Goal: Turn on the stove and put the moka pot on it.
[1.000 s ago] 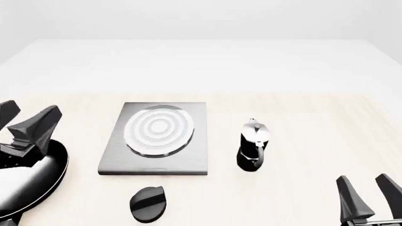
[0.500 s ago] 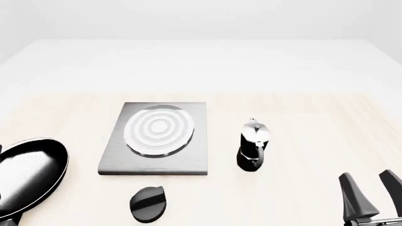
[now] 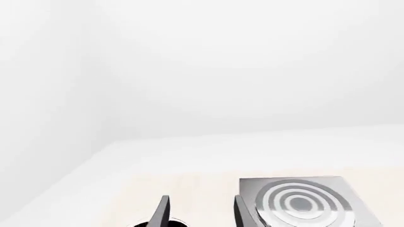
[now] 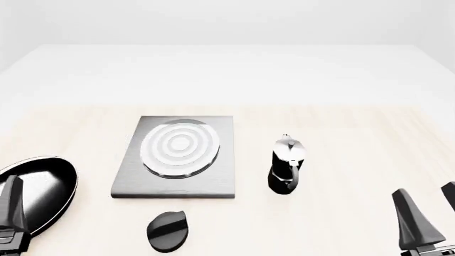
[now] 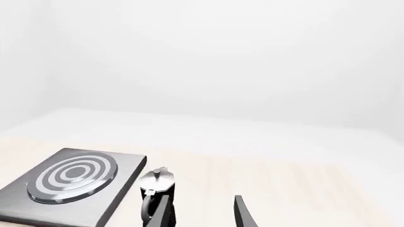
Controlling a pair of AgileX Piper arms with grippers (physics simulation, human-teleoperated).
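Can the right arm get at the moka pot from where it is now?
Probably yes. The right gripper is open, low at the near right, and the moka pot stands upright on bare table forward and to its left. Nothing lies between them; the stove is on the pot's far side.

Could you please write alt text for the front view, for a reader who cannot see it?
A grey stove with a ring burner sits mid-table, its black knob nearer the camera, a moka pot to its right, a frying pan at left; both grippers are low and open.
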